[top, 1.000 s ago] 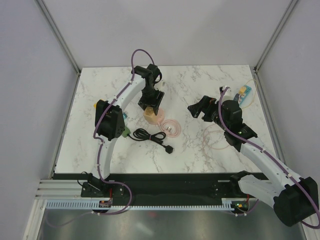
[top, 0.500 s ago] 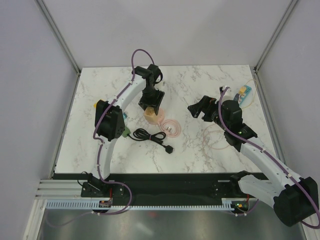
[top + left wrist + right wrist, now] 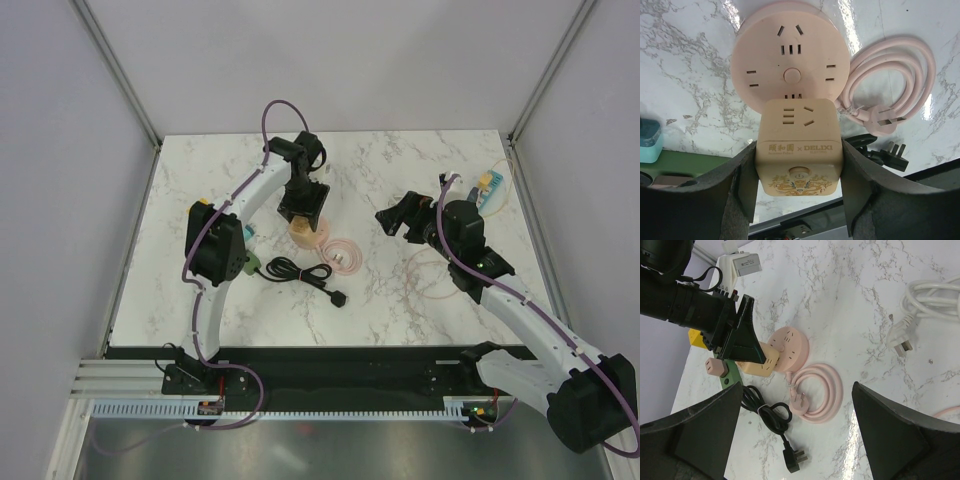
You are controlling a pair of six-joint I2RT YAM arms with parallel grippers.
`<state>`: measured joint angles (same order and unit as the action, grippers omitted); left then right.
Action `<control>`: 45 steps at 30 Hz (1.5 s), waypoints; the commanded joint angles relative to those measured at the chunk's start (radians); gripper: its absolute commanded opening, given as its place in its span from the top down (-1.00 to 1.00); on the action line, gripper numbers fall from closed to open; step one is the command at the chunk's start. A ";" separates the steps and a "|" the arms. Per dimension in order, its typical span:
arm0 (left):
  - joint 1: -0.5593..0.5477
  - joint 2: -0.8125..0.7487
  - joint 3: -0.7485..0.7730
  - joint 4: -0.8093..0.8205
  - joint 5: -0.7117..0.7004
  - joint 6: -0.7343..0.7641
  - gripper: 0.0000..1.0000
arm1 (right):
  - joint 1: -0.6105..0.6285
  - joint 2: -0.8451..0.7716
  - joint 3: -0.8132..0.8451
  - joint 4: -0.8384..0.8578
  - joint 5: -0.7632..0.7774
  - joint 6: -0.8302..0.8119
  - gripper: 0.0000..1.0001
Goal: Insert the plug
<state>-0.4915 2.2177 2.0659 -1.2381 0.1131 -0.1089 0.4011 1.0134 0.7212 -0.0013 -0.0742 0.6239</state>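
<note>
The plug is a beige cube adapter (image 3: 799, 145) with gold print and sockets on its faces. My left gripper (image 3: 799, 167) is shut on it, one finger pressed against each side. The cube stands on the near edge of a round pink power strip (image 3: 790, 55), over its lowest outlet; its pins are hidden. From above, the left gripper (image 3: 300, 203) points down over the cube (image 3: 299, 231). My right gripper (image 3: 398, 217) hovers open to the right with nothing in it. Its wrist view shows the cube (image 3: 759, 363) against the pink strip (image 3: 794, 343).
The strip's pink cord (image 3: 341, 252) lies coiled right of the cube, its plug (image 3: 800, 405) loose. A black cord (image 3: 296, 270) with a black plug (image 3: 794, 460) lies nearer the arms. A green block (image 3: 725, 376), a small pink adapter (image 3: 714, 367) and a white cord (image 3: 927, 295) are about.
The left arm's elbow has shifted slightly to the left. Both grippers and the cube stay where they were.
</note>
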 commanded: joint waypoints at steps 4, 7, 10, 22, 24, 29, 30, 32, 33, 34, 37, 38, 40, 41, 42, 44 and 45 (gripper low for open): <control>-0.005 -0.026 -0.027 -0.018 -0.075 -0.026 0.96 | -0.005 -0.018 0.012 0.020 -0.004 0.005 -0.96; -0.007 -0.032 0.000 -0.023 -0.029 -0.020 0.95 | -0.005 -0.019 0.012 0.018 -0.003 0.005 -0.96; -0.009 -0.032 0.046 -0.052 -0.018 -0.009 0.96 | -0.004 -0.021 0.014 0.020 -0.004 0.007 -0.96; -0.007 0.002 0.053 -0.047 0.000 0.008 0.95 | -0.004 -0.041 0.012 0.015 -0.006 0.014 -0.96; -0.007 0.005 0.059 -0.038 -0.001 0.006 0.95 | -0.004 -0.041 0.007 0.014 -0.003 0.011 -0.96; -0.007 0.023 0.097 -0.038 -0.015 0.017 0.95 | -0.002 -0.038 0.029 0.006 0.005 -0.003 -0.96; -0.007 0.030 0.109 -0.038 -0.024 0.018 0.95 | -0.004 -0.050 0.033 -0.024 0.016 -0.003 -0.96; -0.007 0.036 0.118 -0.038 -0.026 0.018 0.96 | -0.004 -0.064 0.024 -0.025 0.024 -0.001 -0.96; -0.007 0.042 0.123 -0.038 -0.023 0.026 0.96 | -0.002 -0.070 0.023 -0.025 0.025 -0.001 -0.96; -0.007 0.052 0.131 -0.043 -0.012 0.028 0.96 | -0.002 -0.073 0.023 -0.028 0.027 -0.003 -0.96; -0.007 0.054 0.116 -0.047 -0.016 0.026 0.95 | -0.004 -0.068 0.032 -0.035 0.028 -0.015 -0.96; -0.005 0.053 0.111 -0.049 -0.018 0.026 0.96 | -0.004 -0.067 0.035 -0.042 0.030 -0.016 -0.96; -0.007 0.054 0.109 -0.064 -0.030 0.028 0.95 | -0.004 -0.068 0.035 -0.040 0.031 -0.019 -0.96; -0.007 0.053 0.108 -0.081 -0.041 0.028 0.95 | -0.004 -0.068 0.034 -0.042 0.033 -0.018 -0.96; -0.007 0.053 0.106 -0.086 -0.061 0.028 0.95 | -0.005 -0.068 0.032 -0.042 0.033 -0.018 -0.96; -0.005 0.040 0.094 -0.087 -0.070 0.029 0.96 | -0.004 -0.067 0.027 -0.040 0.036 -0.018 -0.96; -0.005 0.040 0.089 -0.089 -0.079 0.032 0.95 | -0.005 -0.062 0.027 -0.036 0.036 -0.018 -0.96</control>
<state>-0.4969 2.2646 2.1544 -1.2938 0.0795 -0.1078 0.4011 0.9565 0.7216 -0.0463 -0.0608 0.6193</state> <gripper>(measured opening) 0.638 0.982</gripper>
